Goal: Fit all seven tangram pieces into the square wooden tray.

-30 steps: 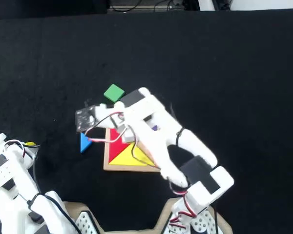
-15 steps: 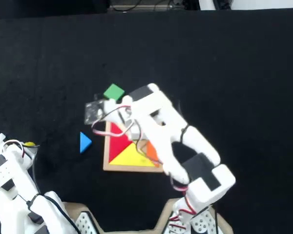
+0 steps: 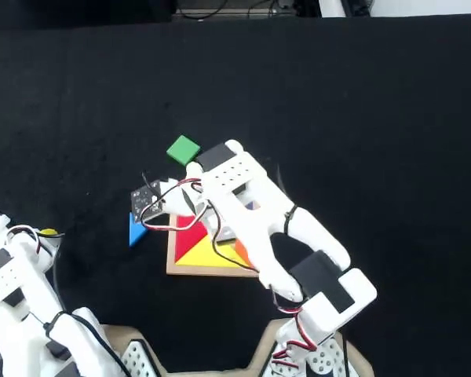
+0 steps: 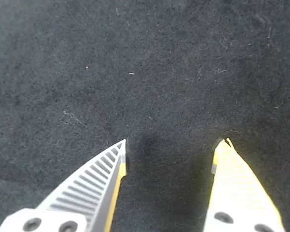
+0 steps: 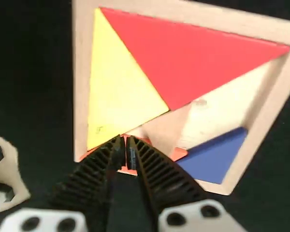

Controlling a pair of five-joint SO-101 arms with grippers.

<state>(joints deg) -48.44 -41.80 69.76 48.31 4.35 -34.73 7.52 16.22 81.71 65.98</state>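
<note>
The square wooden tray [image 3: 212, 271] lies at mid table, and my right arm [image 3: 235, 196] stretches over it. Within the tray [image 5: 79, 72] lie a yellow triangle [image 5: 116, 92], a red triangle [image 5: 193, 58] and a blue piece [image 5: 212, 154] in one corner. Some bare wood shows between them. My right gripper [image 5: 124, 141] is shut, its tips over an orange piece [image 5: 180, 153] beside the yellow triangle. A green square [image 3: 183, 149] and a blue triangle [image 3: 133, 233] lie on the cloth outside the tray. My left gripper [image 4: 171, 145] is open over bare black cloth.
The left arm [image 3: 16, 275] sits at the near left corner, well apart from the tray. Black cloth covers the whole table, with wide free room at the far side and on the right. The arm bases stand at the near edge.
The right arm's wrist swung toward the far side, uncovering the blue triangle, then came back down over the tray's left side. The left arm stayed still.
</note>
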